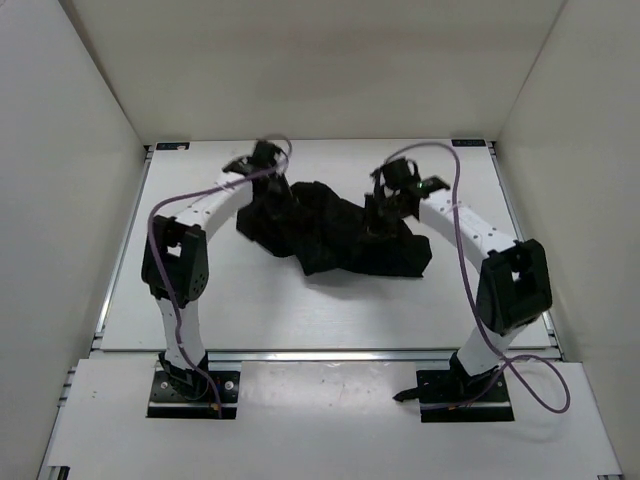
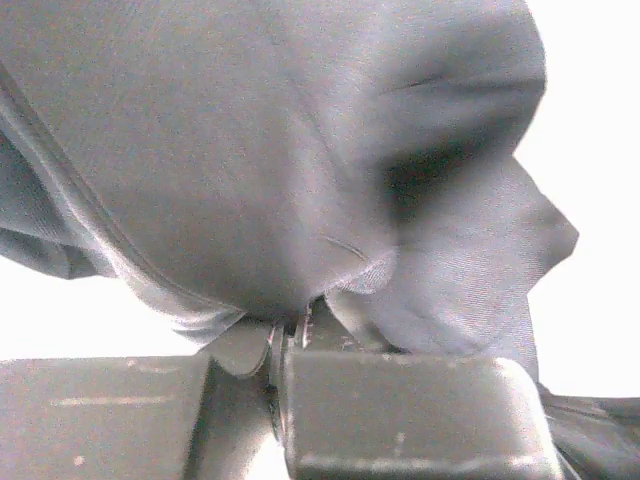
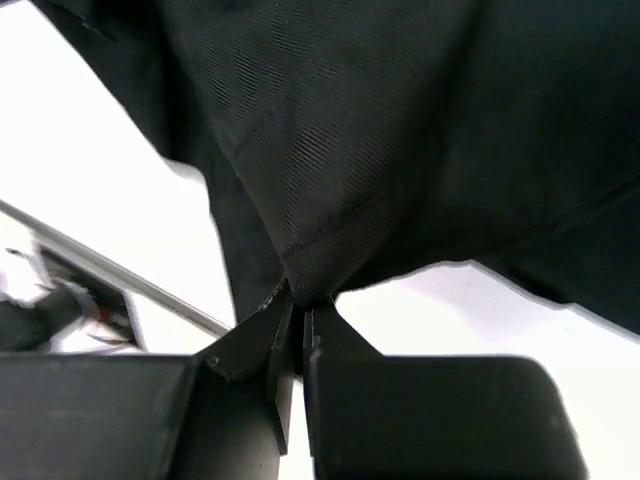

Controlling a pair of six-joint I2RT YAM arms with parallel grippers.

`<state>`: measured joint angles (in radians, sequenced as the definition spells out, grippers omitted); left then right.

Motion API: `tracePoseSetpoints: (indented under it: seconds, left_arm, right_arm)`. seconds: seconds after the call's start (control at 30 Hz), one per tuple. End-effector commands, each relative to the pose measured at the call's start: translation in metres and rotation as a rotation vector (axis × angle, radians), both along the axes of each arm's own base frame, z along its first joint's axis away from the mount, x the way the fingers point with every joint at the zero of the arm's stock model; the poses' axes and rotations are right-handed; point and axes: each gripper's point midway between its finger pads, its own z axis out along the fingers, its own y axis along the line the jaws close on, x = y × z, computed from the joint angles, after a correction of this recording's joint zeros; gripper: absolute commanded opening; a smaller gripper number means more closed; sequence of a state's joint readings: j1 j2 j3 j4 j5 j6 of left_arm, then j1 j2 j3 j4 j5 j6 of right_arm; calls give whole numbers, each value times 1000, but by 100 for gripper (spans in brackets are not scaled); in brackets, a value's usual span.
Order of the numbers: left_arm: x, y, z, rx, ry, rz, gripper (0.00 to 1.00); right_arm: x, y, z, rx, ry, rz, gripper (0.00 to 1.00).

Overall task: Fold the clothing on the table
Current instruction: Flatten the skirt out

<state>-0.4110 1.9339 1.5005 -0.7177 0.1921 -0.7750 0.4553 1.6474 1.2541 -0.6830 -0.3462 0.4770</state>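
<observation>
Overhead, we see the soft black fabric garment [image 1: 340, 235] held up crumpled in the upper middle of the frame, above the matte white rectangular tabletop [image 1: 300, 310]. Our left hand [image 2: 290, 335] is at the garment's upper left edge. In its wrist view we find the two fingers pressed nearly together, with a fold of the cloth caught at their tips. Our right hand [image 3: 300, 318] is at the centre right of the garment, clenched on a stitched hem corner, and the cloth fans up the frame from that pinch.
</observation>
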Motion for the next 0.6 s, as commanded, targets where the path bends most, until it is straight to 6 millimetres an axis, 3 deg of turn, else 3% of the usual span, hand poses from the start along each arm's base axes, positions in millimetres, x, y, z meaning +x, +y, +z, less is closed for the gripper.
tracePoseSetpoints:
  seconds: [0.0,0.03,0.07,0.1,0.13,0.17,0.2,0.27,0.33,0.37,0.4,0.43,0.47,0.5,0.53,0.57]
  left_arm:
    - [91,29,156,-188,-343,86,0]
    - [109,31,204,-230,-441,90,0]
    - [114,44,225,-263,-457,119,0]
    - [120,51,258,-309,-517,134,0]
    - [116,63,279,-358,-546,137,0]
    - [117,73,275,-394,-528,153,0]
    - [109,81,297,-423,-590,151,0]
    - [90,87,291,-478,-593,150,0]
    - [62,91,263,-517,-595,153,0]
    - [50,95,224,-519,-521,182,0]
    - [38,97,237,-530,-587,164,0]
    - [21,96,206,-525,-548,166,0]
    - [4,96,159,-520,-450,172,0]
    - [-10,90,152,-543,-444,146,0]
    - [-28,88,115,-545,-391,147,0]
    - [-52,84,77,-556,-295,150,0]
  right_arm:
    - [92,2,113,159,-293,34,0]
    - [102,-1,129,166,-319,41,0]
    - [125,-4,169,169,-411,38,0]
    - [140,-4,205,178,-487,44,0]
    - [149,-13,252,209,-592,31,0]
    - [157,-20,246,208,-561,15,0]
    - [160,-25,258,230,-577,-7,0]
    - [159,-41,250,256,-550,-23,0]
    - [141,-48,209,225,-475,-36,0]
    - [142,-53,203,229,-494,-46,0]
    - [131,-61,182,229,-470,-66,0]
    - [116,-64,151,240,-419,-76,0]
    - [106,-71,141,257,-398,-88,0]
    - [90,-82,107,247,-344,-118,0]
    - [73,-84,78,249,-293,-113,0]
    - [64,-92,60,242,-254,-135,0]
